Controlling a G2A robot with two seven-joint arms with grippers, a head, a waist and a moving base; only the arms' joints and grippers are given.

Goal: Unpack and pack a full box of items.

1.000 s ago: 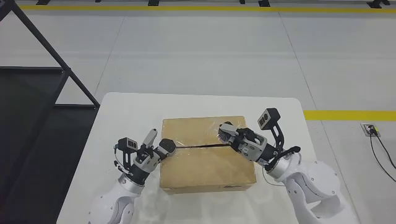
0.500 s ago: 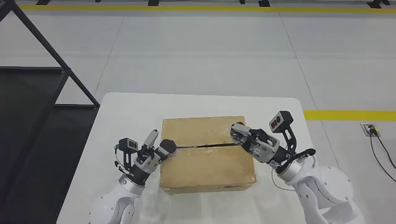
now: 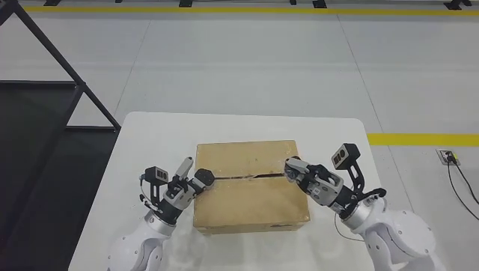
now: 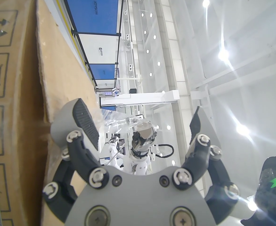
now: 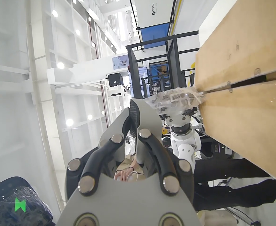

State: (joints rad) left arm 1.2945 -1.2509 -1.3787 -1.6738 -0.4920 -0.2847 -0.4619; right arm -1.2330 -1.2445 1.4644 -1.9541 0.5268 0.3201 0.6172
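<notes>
At mid-frame in the top view, a closed cardboard box (image 3: 251, 196) sits on the white table (image 3: 150, 136), with a gripper at each end.
Top view: the left gripper (image 3: 193, 174) is at the box's left edge and the right gripper (image 3: 289, 167) is at the right end of the seam (image 3: 247, 174). Left wrist view: its fingers stand wide apart, one ribbed pad (image 4: 85, 121) just beside the box's corner edge, crumpled clear tape (image 4: 119, 121) beyond. Right wrist view: its fingers are pressed together, and I cannot tell whether anything is pinched between them. Crumpled tape clings where the seam ends.
</notes>
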